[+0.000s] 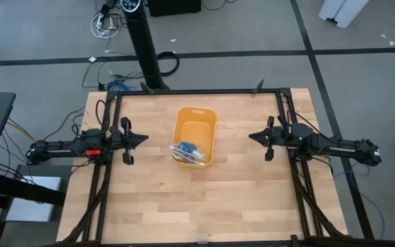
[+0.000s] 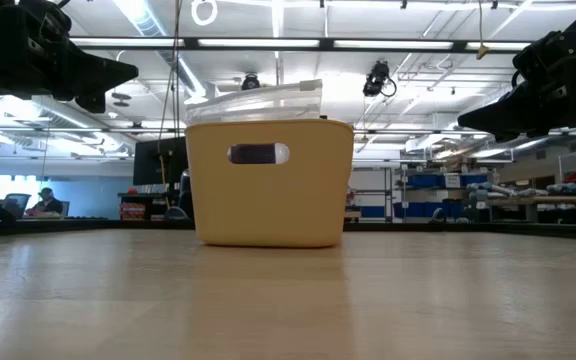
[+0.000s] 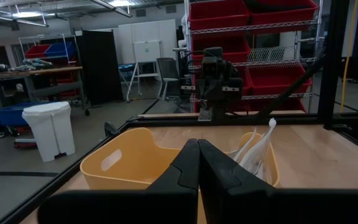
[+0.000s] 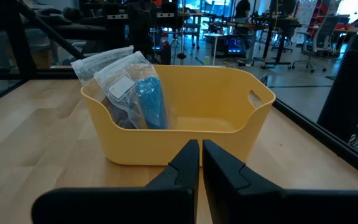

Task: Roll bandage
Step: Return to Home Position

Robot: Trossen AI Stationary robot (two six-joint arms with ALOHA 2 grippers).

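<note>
A bright blue bandage (image 4: 149,102), rolled into a compact cylinder, sits inside a clear plastic bag (image 4: 114,71) at one end of the yellow bin (image 4: 229,99) in the middle of the wooden table (image 1: 252,199). The roll stands nearly upright, its long axis tilted a little toward the bin's end wall. The bag's top pokes above the rim. The left gripper (image 1: 142,139) and right gripper (image 1: 252,137) hover on either side, well apart from the bin, fingers pressed together and empty, pointing inward.

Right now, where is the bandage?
High view: the bandage lies in the clear bag inside the yellow bin at mid-table, between the left gripper and right gripper.
</note>
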